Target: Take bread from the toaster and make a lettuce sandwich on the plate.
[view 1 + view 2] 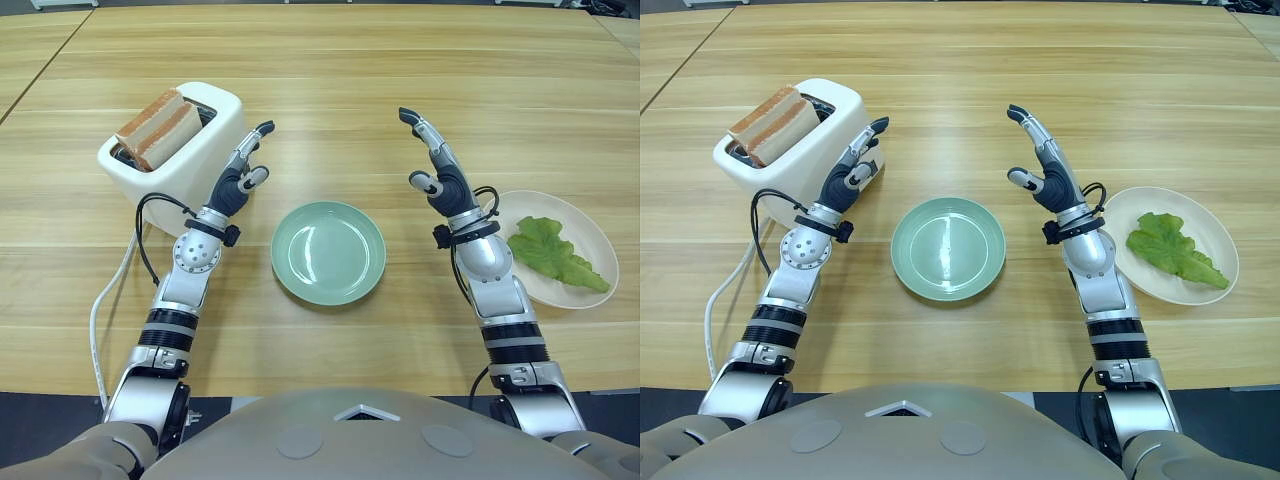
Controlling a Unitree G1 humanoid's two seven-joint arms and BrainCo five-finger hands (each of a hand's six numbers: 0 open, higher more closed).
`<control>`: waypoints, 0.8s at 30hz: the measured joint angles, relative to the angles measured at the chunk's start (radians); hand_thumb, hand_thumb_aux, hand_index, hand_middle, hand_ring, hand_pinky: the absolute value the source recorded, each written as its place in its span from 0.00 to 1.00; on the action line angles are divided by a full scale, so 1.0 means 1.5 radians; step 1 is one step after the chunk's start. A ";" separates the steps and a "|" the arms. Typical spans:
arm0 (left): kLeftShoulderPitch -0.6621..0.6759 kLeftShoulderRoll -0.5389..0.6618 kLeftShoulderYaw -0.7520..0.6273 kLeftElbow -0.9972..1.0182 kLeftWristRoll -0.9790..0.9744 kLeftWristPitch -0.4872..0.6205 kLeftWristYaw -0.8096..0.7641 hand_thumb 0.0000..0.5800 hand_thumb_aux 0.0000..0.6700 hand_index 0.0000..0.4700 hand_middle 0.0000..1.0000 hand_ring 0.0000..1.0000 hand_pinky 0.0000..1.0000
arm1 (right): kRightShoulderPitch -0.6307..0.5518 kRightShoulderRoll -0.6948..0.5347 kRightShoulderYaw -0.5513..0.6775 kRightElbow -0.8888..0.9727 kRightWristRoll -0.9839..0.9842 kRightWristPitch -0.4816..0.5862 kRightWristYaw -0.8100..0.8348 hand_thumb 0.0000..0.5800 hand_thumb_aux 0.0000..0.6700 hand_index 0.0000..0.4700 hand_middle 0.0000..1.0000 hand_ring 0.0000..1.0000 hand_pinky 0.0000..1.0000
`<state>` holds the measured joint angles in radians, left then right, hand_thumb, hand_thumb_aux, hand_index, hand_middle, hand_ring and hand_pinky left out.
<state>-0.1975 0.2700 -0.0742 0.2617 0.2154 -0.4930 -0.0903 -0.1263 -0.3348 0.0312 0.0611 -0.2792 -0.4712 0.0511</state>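
A cream toaster [205, 140] stands at the left, with two slices of bread [160, 128] sticking up from its slots. My left hand [243, 172] is open just right of the toaster, holding nothing. An empty green plate [329, 251] lies in the middle between my arms. At the right, a lettuce leaf [555, 254] rests on a beige oval dish [585, 225]. My right hand [437, 165] is open with its fingers stretched upward, between the green plate and the dish, and it holds nothing.
The toaster's white cord [100, 320] trails down the left side toward the table's front edge. A black cable [150, 215] loops by my left wrist. Bare wooden table [350, 70] stretches behind everything.
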 measured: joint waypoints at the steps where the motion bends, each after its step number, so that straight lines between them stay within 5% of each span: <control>1: 0.000 0.000 0.000 0.000 0.000 -0.001 0.000 0.00 0.00 0.00 0.00 0.00 0.00 | 0.000 0.000 0.000 0.000 0.000 0.000 0.000 0.00 0.00 0.00 0.00 0.00 0.00; 10: 0.000 0.002 0.003 -0.002 0.006 -0.029 0.013 0.00 0.00 0.00 0.00 0.00 0.00 | -0.010 0.000 0.002 0.005 -0.003 0.000 -0.001 0.00 0.00 0.00 0.00 0.00 0.00; 14: -0.005 0.028 0.068 -0.144 0.010 -0.044 0.039 0.00 0.00 0.00 0.00 0.00 0.00 | -0.019 0.005 0.010 0.018 -0.012 0.001 -0.004 0.00 0.00 0.00 0.00 0.00 0.00; 19: -0.048 0.141 0.177 -0.362 -0.039 0.110 -0.030 0.00 0.00 0.00 0.00 0.00 0.00 | -0.045 0.020 0.026 0.054 -0.027 -0.003 -0.017 0.00 0.00 0.00 0.00 0.00 0.00; 24: -0.111 0.283 0.174 -0.286 0.083 0.264 -0.105 0.00 0.00 0.00 0.00 0.00 0.00 | -0.075 0.021 0.031 0.112 -0.049 -0.022 -0.038 0.00 0.00 0.00 0.00 0.00 0.00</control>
<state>-0.3637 0.6951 0.1869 -0.1679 0.3392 -0.0967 -0.2473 -0.2381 -0.3037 0.0773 0.2286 -0.3534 -0.5047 -0.0053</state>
